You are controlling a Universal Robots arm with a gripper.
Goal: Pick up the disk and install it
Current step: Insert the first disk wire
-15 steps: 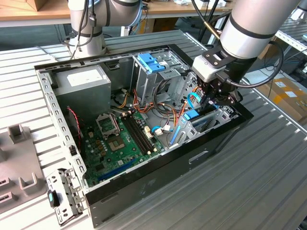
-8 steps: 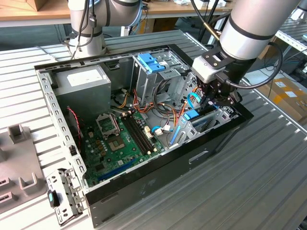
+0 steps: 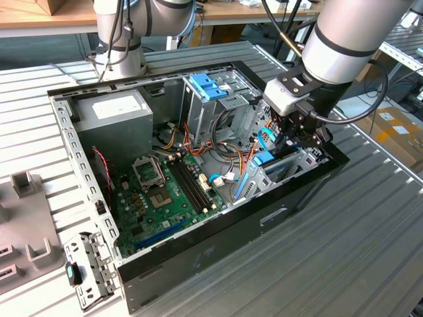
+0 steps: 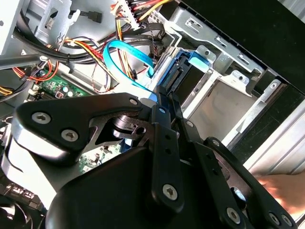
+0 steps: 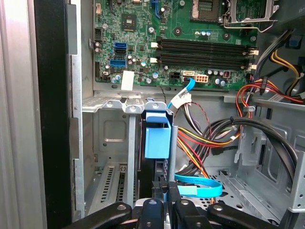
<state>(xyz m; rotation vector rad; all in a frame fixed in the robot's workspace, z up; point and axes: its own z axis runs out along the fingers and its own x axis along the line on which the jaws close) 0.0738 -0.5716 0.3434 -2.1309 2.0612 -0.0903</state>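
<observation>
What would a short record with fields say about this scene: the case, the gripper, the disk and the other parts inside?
Setting: black open computer case lying on its side on a grey slatted metal table.
Gripper: black gripper at the top of the case, at the grey metal drive bay.
Disk: dark flat slab standing on edge in the bay under a blue plastic bracket, apparently the disk; label hidden.
Hold: cannot tell whether the gripper holds it.
Other parts: green motherboard; grey power supply box with white sticker; metal cage with blue top.
</observation>
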